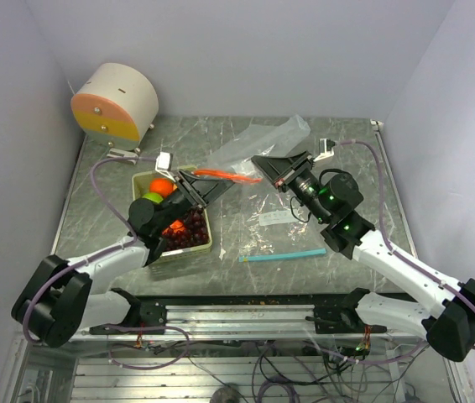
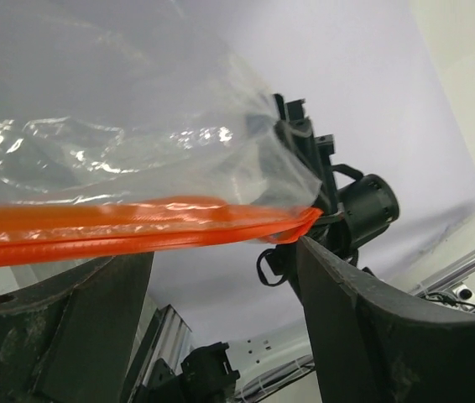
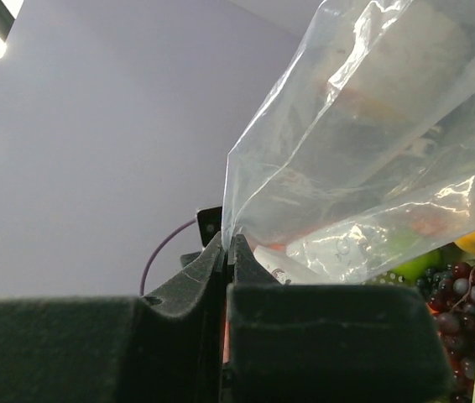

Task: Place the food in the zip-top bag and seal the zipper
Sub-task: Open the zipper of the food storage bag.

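The zipper [image 1: 227,175], a thin red-orange strip, runs nearly level across the middle of the top view. Its left end is over the basket's upper right corner and its right end is at the right gripper [image 3: 227,260]. The zip-top bag [image 1: 258,141], of clear crinkly film, billows from the strip toward the upper right, above the marbled grey table [image 1: 237,231]. The right gripper is clamped tight on the bag's corner, with film rising out of the seam between its dark, grainy fingers. The left gripper [image 2: 221,252] stands wide, the strip crossing just above its gap; whether the strip touches a finger I cannot tell. The pale yellow-green basket [image 1: 139,179] at centre left holds a round orange fruit [image 1: 162,186], a green piece [image 1: 152,198] and dark purple grapes [image 1: 194,228]. A thin teal strip [image 1: 284,256] lies flat on the table at lower centre.
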Robot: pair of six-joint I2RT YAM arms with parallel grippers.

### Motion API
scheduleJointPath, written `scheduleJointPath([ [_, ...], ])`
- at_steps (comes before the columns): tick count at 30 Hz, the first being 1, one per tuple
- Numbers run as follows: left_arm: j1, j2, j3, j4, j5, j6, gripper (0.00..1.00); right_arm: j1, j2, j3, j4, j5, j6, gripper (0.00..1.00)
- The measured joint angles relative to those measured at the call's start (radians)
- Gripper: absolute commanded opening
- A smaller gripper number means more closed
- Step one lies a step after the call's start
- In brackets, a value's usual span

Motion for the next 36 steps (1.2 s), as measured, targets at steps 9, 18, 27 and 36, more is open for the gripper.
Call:
scheduleJointPath([
  [9,-0.048,0.131,0.029,0.046,-0.024,0.023,0.65,0.002,0.000,0.004,-0.010,-0.002,-0.011,0.00],
  [18,-0.052,0.231,0.106,0.103,-0.027,0.014,0.60,0.002,-0.003,0.004,-0.024,-0.006,-0.011,0.00],
  [27,-0.070,0.329,0.153,0.174,-0.017,-0.019,0.08,0.008,-0.006,0.003,-0.026,-0.006,-0.011,0.00],
  [36,-0.068,0.379,0.160,0.196,0.059,-0.042,0.07,0.012,-0.106,-0.002,-0.212,0.071,-0.066,0.25],
])
